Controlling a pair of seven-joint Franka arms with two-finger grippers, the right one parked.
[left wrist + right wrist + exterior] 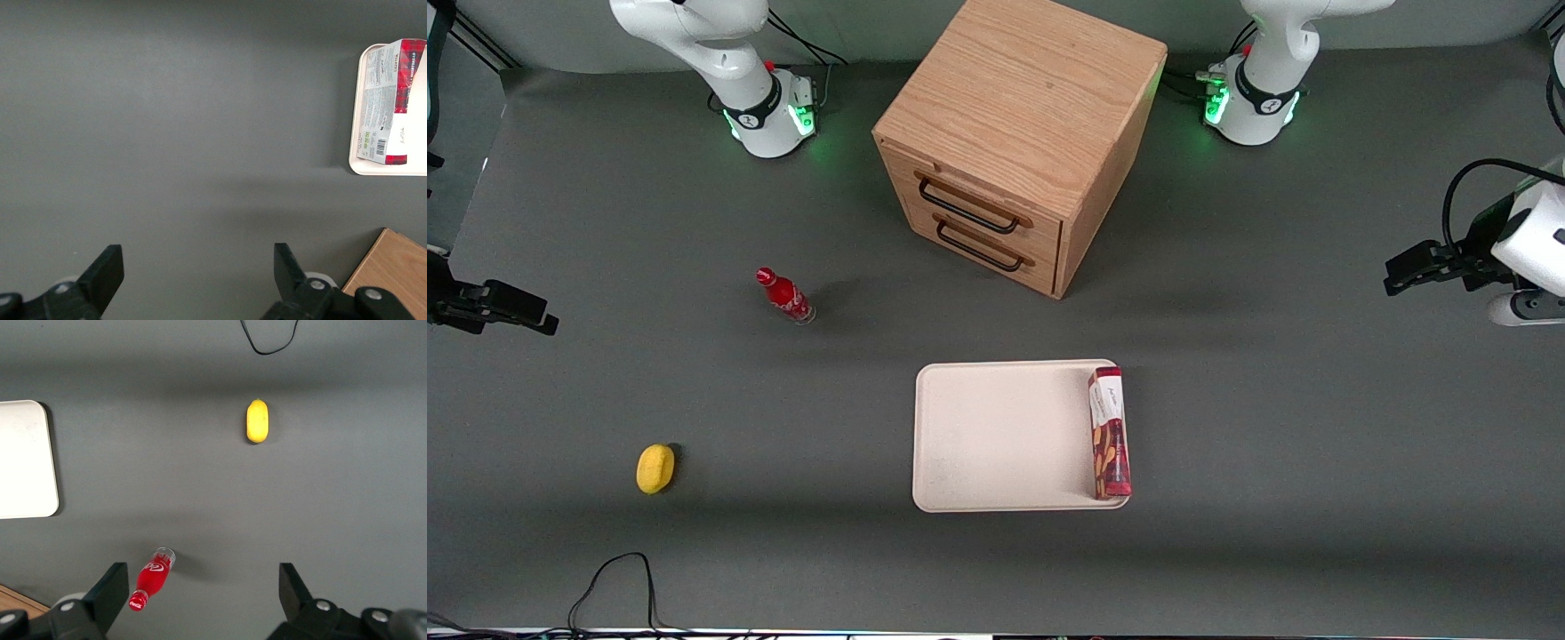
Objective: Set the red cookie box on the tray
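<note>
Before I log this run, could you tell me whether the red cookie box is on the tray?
Yes: red cookie box lies inside tray; open gripper is away.

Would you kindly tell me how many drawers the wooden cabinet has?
2, stacked on the wooden cabinet: upper drawer, lower drawer beneath it. The gripper, jaws open, hovers at the working arm's end.

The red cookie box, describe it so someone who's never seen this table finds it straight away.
Start at the wooden drawer cabinet; the cream tray lies nearer the camera. The red cookie box lies on its edge toward the working arm, whose open claw hangs apart. It's long and slim, unlike the small red bottle.
</note>
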